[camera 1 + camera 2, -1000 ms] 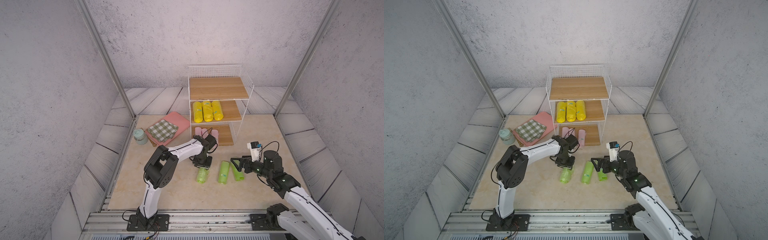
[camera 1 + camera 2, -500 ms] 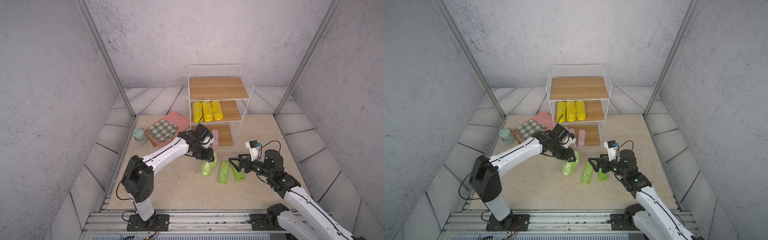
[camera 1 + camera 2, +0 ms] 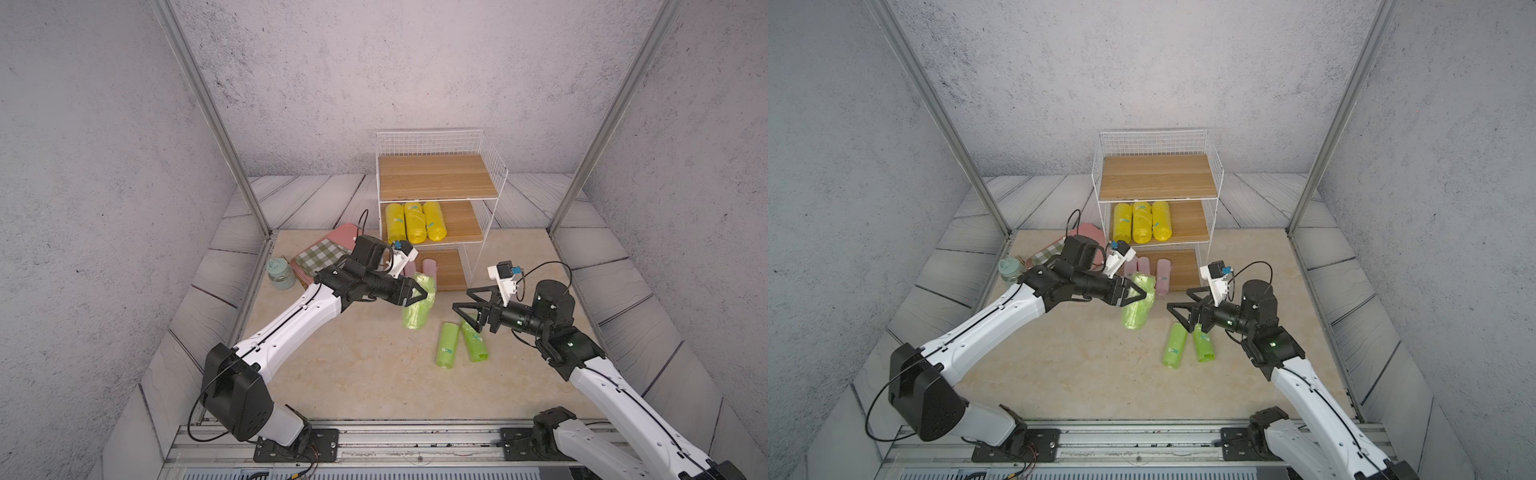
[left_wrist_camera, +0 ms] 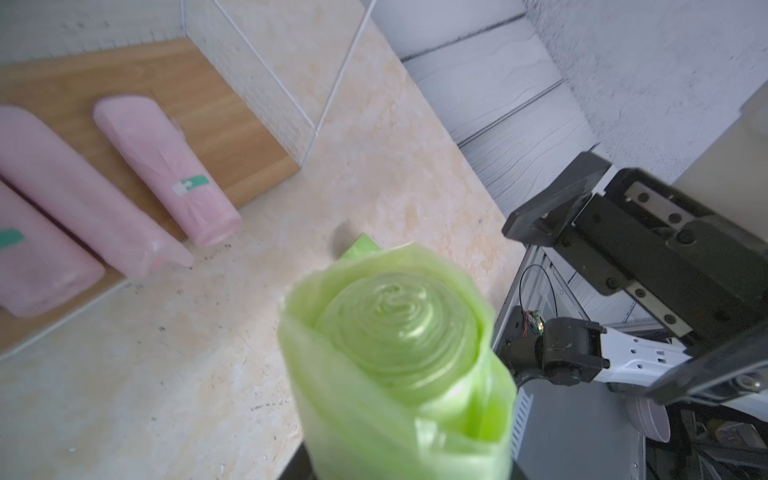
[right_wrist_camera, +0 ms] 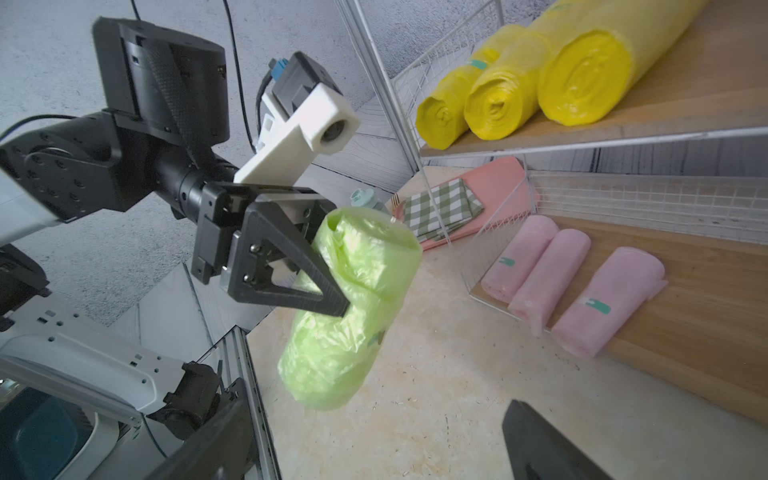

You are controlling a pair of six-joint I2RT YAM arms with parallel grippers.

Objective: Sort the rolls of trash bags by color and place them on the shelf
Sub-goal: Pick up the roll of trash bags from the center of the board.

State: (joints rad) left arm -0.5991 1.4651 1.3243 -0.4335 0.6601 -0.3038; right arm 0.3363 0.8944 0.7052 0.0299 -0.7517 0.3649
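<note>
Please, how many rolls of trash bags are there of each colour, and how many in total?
Yellow rolls: 3
Pink rolls: 3
Green rolls: 3 (1 in the left gripper, 2 lying on the table)
Total: 9
</note>
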